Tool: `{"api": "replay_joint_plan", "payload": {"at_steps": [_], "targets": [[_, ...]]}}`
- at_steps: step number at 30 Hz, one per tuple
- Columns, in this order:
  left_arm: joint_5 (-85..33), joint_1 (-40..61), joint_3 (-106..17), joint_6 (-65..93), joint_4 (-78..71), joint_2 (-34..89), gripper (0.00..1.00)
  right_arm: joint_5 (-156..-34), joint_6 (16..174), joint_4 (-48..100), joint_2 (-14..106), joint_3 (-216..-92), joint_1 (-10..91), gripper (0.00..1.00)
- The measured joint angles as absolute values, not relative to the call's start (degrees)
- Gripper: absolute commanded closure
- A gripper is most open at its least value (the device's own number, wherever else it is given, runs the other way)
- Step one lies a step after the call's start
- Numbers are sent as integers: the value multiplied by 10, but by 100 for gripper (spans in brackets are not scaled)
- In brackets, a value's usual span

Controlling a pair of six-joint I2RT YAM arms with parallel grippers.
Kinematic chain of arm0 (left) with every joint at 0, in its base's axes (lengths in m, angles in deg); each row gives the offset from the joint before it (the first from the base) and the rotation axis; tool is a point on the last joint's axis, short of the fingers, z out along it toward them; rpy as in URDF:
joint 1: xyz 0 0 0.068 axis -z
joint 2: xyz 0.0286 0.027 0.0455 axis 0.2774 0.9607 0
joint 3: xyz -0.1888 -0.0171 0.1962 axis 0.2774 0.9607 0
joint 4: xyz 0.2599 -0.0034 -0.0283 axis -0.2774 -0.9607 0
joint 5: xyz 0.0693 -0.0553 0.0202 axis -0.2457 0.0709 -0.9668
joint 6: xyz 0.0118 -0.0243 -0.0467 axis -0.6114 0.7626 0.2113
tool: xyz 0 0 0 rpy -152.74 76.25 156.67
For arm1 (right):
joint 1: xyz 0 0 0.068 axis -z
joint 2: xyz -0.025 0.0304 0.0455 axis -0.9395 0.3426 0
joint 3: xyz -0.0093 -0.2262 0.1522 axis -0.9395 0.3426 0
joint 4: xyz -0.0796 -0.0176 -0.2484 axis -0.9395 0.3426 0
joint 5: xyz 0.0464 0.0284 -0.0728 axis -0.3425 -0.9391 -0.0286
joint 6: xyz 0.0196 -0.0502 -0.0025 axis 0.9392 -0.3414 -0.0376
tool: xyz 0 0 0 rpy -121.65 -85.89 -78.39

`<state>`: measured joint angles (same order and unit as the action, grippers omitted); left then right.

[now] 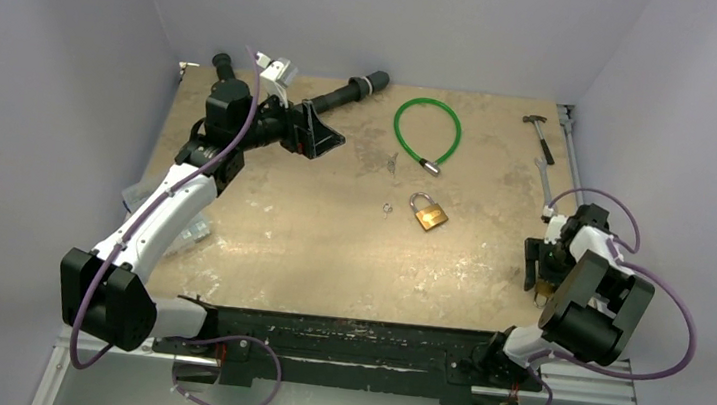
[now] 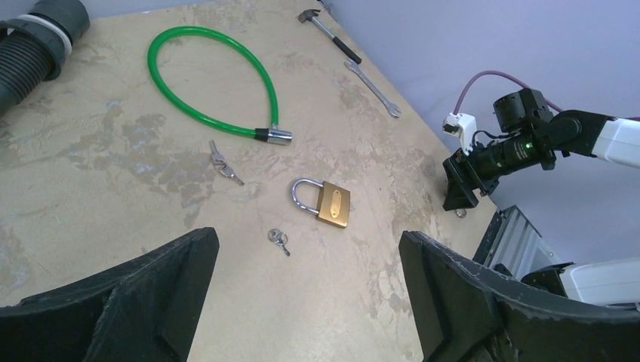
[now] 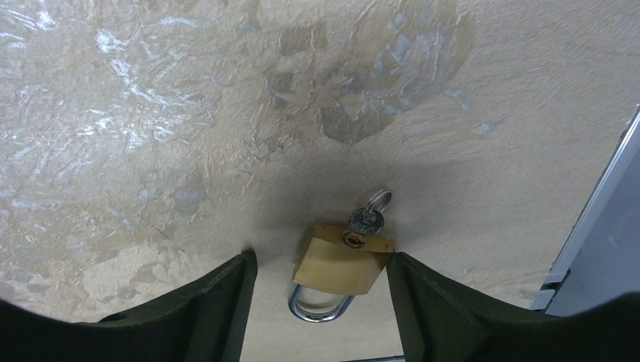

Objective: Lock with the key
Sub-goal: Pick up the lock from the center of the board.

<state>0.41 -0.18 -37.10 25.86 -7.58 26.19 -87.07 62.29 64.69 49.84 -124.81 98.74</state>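
Observation:
In the right wrist view a brass lock (image 3: 337,265) lies on the board with its silver shackle toward the camera. A small silver key (image 3: 366,220) on a ring sits in its keyhole. My right gripper (image 3: 321,262) is open around this lock: the right finger (image 3: 423,294) touches its corner and the left finger (image 3: 219,294) stands apart. A second brass padlock (image 1: 429,213) lies mid-table, with a loose little key (image 2: 279,240) beside it. Far from both, my left gripper (image 2: 309,302) hovers open and empty at the back left (image 1: 319,136).
A green cable loop (image 1: 427,132) lies at the back with another key pair (image 2: 224,164) near it. A small hammer (image 1: 540,131) and a wrench (image 1: 543,177) lie at the back right. A black pipe (image 1: 361,90) lies at the back left. A metal rail (image 3: 596,211) borders the right edge.

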Motion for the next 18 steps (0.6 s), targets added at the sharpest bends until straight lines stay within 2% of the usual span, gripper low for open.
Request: {"api": "replay_joint_plan", "payload": {"at_steps": [4, 6, 18], "targets": [[4, -2, -371, 259, -75, 262, 0, -869, 623, 634, 495, -1238, 987, 30], [4, -2, -371, 258, -75, 262, 0, -869, 623, 633, 495, -1238, 987, 35], [7, -2, -371, 249, -72, 262, 0, -898, 616, 647, 498, -1242, 985, 79]]}}
